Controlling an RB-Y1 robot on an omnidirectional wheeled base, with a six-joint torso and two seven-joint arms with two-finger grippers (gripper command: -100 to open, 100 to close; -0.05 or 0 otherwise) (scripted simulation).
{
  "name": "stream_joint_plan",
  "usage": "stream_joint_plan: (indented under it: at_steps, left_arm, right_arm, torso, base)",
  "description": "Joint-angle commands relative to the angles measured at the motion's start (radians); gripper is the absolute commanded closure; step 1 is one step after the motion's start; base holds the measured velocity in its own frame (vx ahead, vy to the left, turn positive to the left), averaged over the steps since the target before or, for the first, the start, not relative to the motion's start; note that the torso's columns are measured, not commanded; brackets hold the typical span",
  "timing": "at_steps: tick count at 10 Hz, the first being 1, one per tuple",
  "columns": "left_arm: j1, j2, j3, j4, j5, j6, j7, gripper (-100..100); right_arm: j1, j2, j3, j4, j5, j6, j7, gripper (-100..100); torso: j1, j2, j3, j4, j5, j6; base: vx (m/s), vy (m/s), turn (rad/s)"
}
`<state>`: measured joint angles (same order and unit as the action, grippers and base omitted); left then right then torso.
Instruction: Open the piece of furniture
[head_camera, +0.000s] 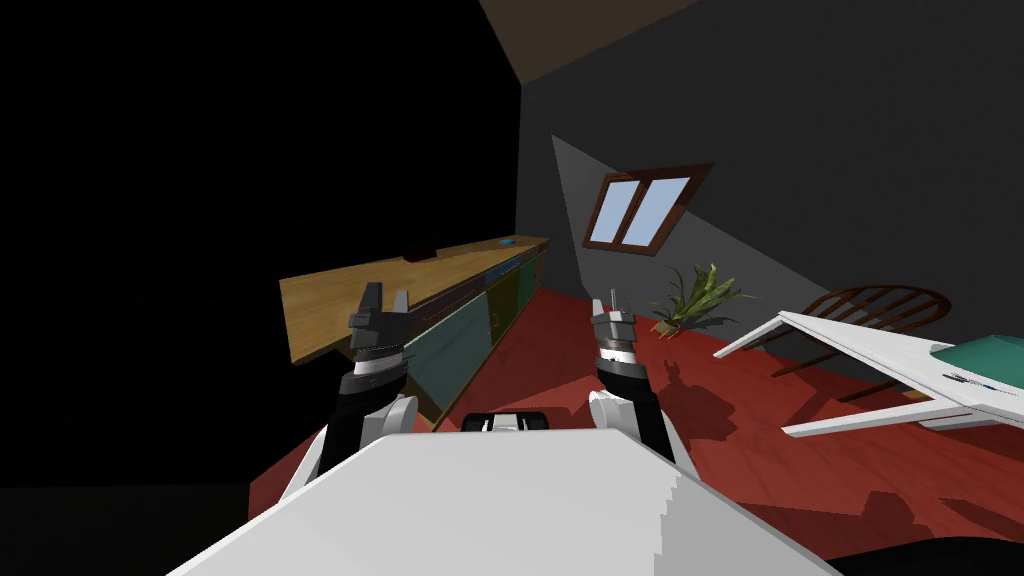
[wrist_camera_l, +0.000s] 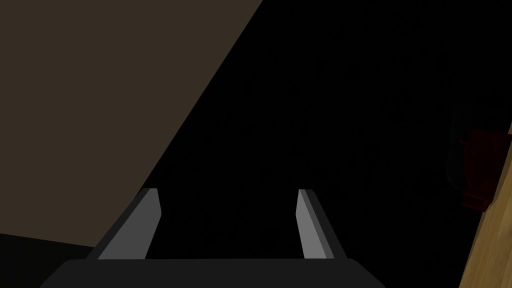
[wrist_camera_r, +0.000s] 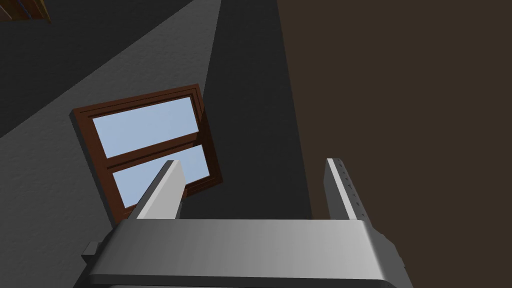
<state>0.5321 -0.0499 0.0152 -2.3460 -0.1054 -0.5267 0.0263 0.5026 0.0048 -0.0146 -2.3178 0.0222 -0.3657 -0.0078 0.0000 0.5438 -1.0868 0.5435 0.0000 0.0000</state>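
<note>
Facing a long, low sideboard (head_camera: 420, 285) with a wooden top and teal and dark door panels (head_camera: 455, 340) along its front. Lies ahead and to the left, long axis running away towards the far wall, front turned onto the red floor (head_camera: 560, 350). All panels flush, so nothing opened yet by the look of it.

Holding the left gripper (head_camera: 386, 298) raised just before the near end, about level with the top's edge, fingers pointing up, spread wide and empty. Catching, in the left wrist view, a strip of that wooden top beyond one finger, with a small dark red thing (wrist_camera_l: 480, 170) resting on it.

Holding the right gripper (head_camera: 606, 305) up as well, over the floor and well apart from the sideboard, likewise spread and empty.

Left arm plainly the nearer. Doors below and beside its gripper rather than in line with it, so probably calls for tipping down and turning towards the front. Handles too small to tell; perhaps a thin one on the nearest teal panel.
</note>
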Motion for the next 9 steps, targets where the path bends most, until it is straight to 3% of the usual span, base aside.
stream_joint_plan:
  at_steps: [1, 2, 4, 9]
  left_arm:
    - [0.000, 0.000, 0.000, 0.000, 0.000, 0.000, 0.000, 0]
    - [-0.001, 0.030, 0.002, 0.012, -0.001, -0.002, -0.001, -100]
    - [-0.005, 0.076, 0.006, 0.041, -0.002, -0.006, -0.004, -100]
    - [-0.021, 0.164, 0.024, 0.169, -0.008, -0.024, -0.016, -100]
  right_arm:
    - [0.000, 0.000, 0.000, 0.000, 0.000, 0.000, 0.000, 0]
    - [0.000, 0.000, 0.000, 0.000, 0.000, 0.000, 0.000, 0]
    - [0.000, 0.000, 0.000, 0.000, 0.000, 0.000, 0.000, 0]
    - [0.000, 0.000, 0.000, 0.000, 0.000, 0.000, 0.000, 0]
  torso:
    - [0.000, 0.074, -0.148, 0.074, 0.000, 0.000]
    - [0.000, 0.148, -0.295, 0.148, 0.000, 0.000]
    - [-0.001, 0.189, -0.385, 0.190, 0.000, 0.000]
    - [-0.001, 0.193, -0.390, 0.194, 0.000, 0.000]
  base:
    - [0.000, 0.000, 0.000]
    - [0.024, -0.004, 0.017]
    - [0.051, -0.032, 0.041]
    - [0.114, -0.057, 0.066]
